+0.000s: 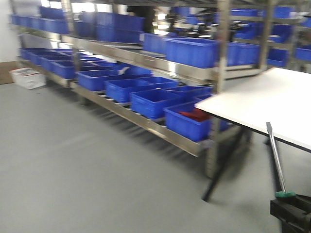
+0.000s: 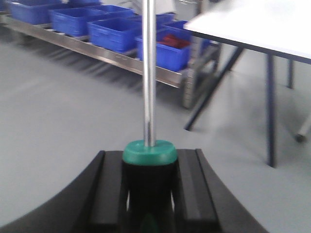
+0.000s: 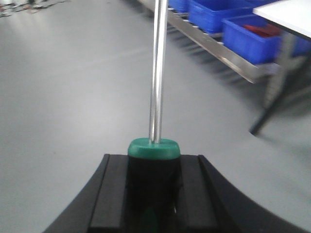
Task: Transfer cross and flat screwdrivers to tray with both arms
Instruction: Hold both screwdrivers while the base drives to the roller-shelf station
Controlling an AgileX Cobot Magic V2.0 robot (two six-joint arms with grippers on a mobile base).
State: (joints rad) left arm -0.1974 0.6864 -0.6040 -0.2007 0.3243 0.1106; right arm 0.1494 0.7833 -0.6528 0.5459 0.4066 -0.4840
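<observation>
Holding both task items, one per arm; entry reads as the carry step.

Item 1: screwdriver A (image 2: 149,87). Green collar, black handle, bare steel shaft pointing away from the wrist cam. The left gripper (image 2: 149,162) is pinched on the handle, pads (image 2: 111,187) pressed to either side. The tip runs off the top of the frame, so cross vs flat: can't tell.

Item 2: screwdriver B (image 3: 156,82). Same look, same hold. The right gripper (image 3: 154,162) is clamped on the handle, shaft pointing fwd. Tip also out of frame, type unknown.

Front view: only one driver and its gripper show, low right corner. It is the right arm.

Surrounds: white table (image 1: 262,97) ahead to the right; rack (image 1: 141,121) of blue bins (image 1: 150,104) behind it, red parts (image 1: 194,115) in the nearest bin; grey floor (image 1: 73,170); white box (image 1: 28,77) far left. All views are blurred.

Tray: not in any view.

Step, as judged: pick done on both sides, placing not yet done.

Next move calls for you to locate the tray first, then bring both arms over it, lower them, and spread each gripper to release. Mind the long shafts near the table edge, and keep the two arms apart so the drivers don't cross.
</observation>
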